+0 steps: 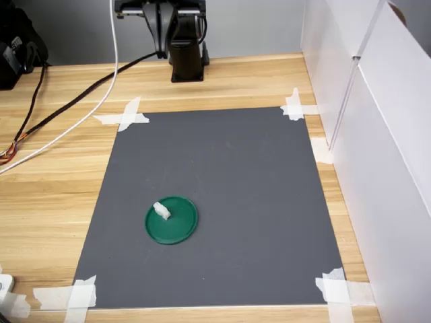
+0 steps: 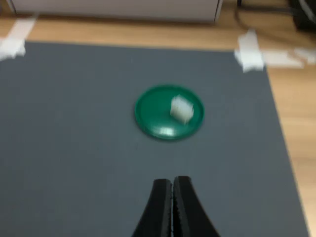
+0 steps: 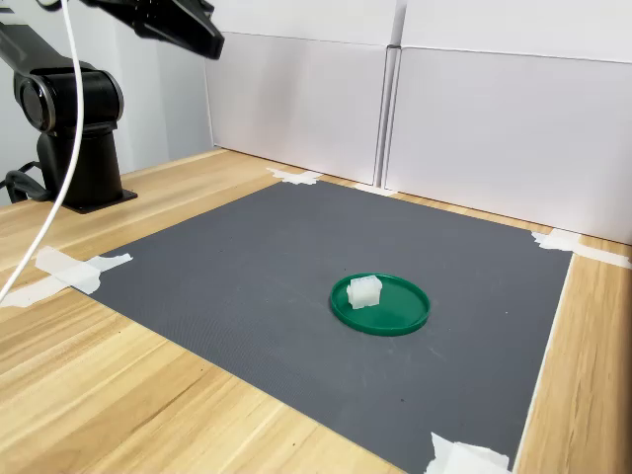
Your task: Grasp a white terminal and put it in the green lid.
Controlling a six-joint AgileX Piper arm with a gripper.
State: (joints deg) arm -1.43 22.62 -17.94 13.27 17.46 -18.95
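Observation:
The white terminal [image 1: 161, 210] lies inside the green lid [image 1: 180, 225], close to its rim, on the grey mat. Both exterior views show it there, and the second exterior view has the terminal [image 3: 363, 290] on the lid's [image 3: 400, 308] left part. In the wrist view the terminal [image 2: 181, 108] rests on the lid [image 2: 153, 114] well ahead of my gripper [image 2: 173, 181]. Its two black fingers are pressed together with nothing between them. The gripper [image 3: 193, 32] hangs high up near the arm's base, far from the lid.
The grey mat [image 1: 222, 175] is taped at its corners to a wooden table. The arm's black base [image 1: 185, 57] stands at the table's far edge, with cables [image 1: 81, 101] beside it. White panels [image 1: 377, 134] wall off the first exterior view's right.

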